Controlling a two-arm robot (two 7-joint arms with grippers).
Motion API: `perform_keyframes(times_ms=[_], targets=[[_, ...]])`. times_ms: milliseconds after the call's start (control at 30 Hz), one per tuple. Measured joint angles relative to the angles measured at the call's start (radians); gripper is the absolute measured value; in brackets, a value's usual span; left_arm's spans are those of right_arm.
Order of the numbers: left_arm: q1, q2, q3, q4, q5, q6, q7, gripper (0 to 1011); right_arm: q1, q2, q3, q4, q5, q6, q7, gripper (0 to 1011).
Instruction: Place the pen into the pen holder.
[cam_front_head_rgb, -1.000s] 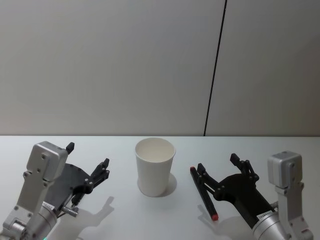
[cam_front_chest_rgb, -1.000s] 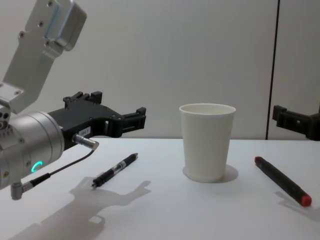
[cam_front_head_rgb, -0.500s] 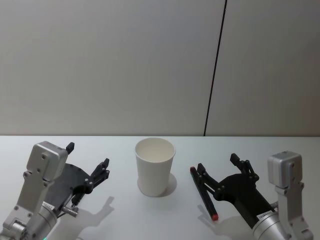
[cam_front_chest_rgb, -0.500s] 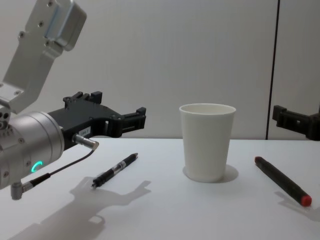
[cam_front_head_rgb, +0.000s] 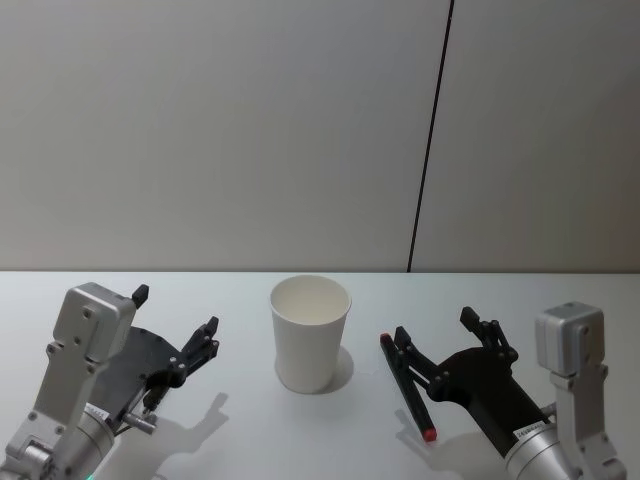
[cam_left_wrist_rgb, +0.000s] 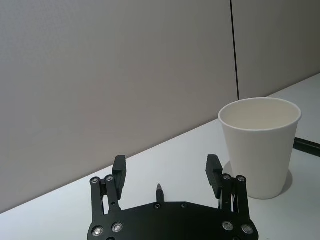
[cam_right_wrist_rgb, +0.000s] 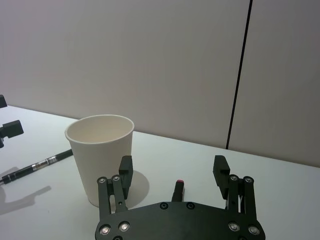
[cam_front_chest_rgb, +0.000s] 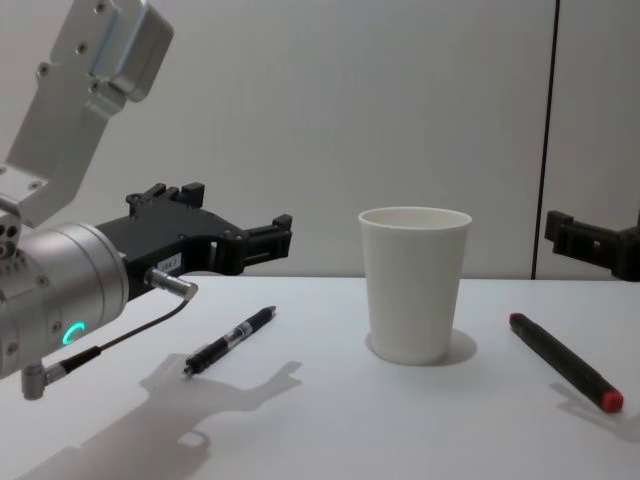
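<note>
The pen holder (cam_front_head_rgb: 310, 338), an off-white paper cup, stands upright at the table's middle and looks empty (cam_front_chest_rgb: 414, 285). A black pen with silver bands (cam_front_chest_rgb: 230, 340) lies on the table to its left. My left gripper (cam_front_head_rgb: 178, 312) hovers open above that pen, whose tip (cam_left_wrist_rgb: 159, 189) shows between the spread fingers (cam_left_wrist_rgb: 119, 165). A black pen with a red end (cam_front_head_rgb: 407, 388) lies to the right of the cup. Over it my right gripper (cam_front_head_rgb: 435, 327) hangs open and holds nothing. The red-ended pen (cam_right_wrist_rgb: 179, 189) shows between the right gripper's fingers (cam_right_wrist_rgb: 126, 165).
The white table (cam_front_head_rgb: 300, 430) runs from wall to front edge with bare room before the cup. A grey wall with a dark vertical seam (cam_front_head_rgb: 430, 150) stands close behind. The left arm's cable (cam_front_chest_rgb: 120, 340) loops low over the table.
</note>
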Motion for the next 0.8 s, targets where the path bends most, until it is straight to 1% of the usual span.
perform_keyframes(times_ms=[800], targets=[[0.000, 0.000, 0.000, 0.000, 0.000, 0.000, 0.000, 1003, 0.002, -0.001, 0.000, 0.000, 0.000, 0.003, 0.000, 1001]])
